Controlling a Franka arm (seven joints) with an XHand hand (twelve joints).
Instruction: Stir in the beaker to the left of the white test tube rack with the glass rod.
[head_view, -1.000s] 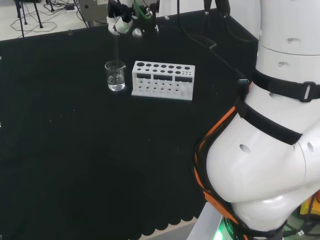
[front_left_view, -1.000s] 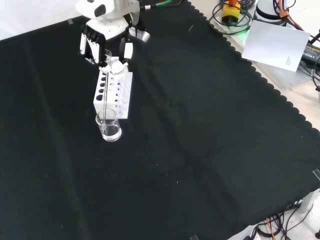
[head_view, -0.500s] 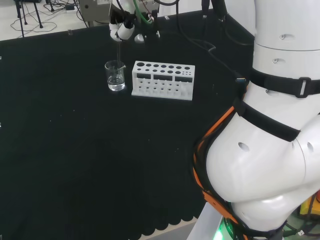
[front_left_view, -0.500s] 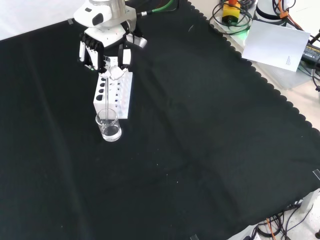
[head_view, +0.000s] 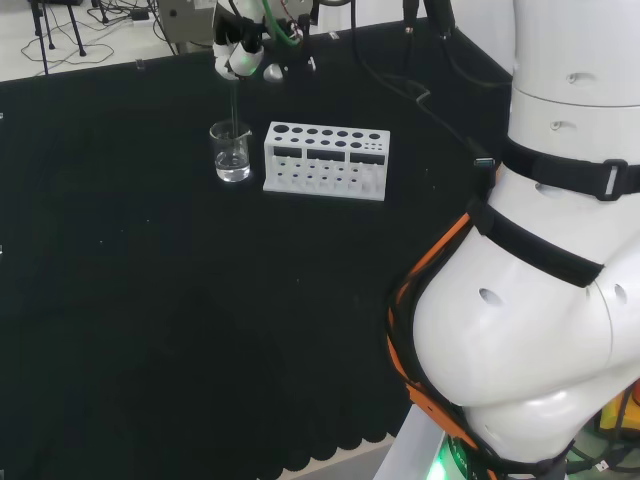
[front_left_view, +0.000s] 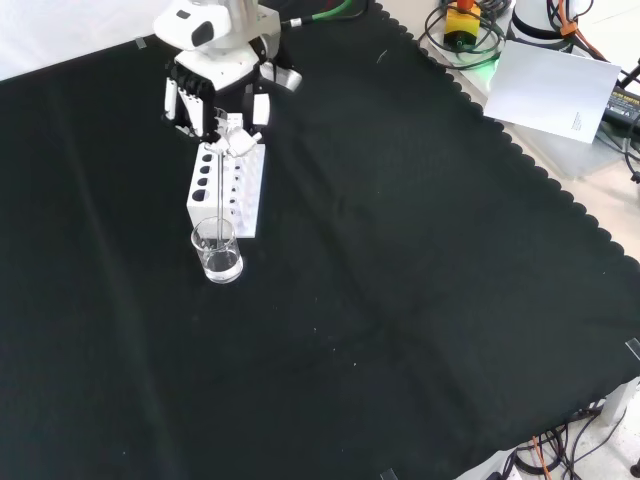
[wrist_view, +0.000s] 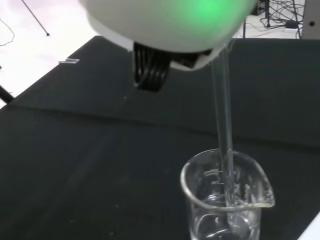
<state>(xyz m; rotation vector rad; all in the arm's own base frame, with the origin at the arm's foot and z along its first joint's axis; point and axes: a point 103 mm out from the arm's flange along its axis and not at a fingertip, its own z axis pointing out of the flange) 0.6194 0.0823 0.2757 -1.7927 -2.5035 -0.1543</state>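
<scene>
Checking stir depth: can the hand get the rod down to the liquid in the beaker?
Probably yes: the hand holds the rod over the beaker, and it already dips into the liquid.

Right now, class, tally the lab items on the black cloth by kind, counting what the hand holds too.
Beaker: 1
Test tube rack: 1
Glass rod, held by the hand: 1
Total: 3
</scene>
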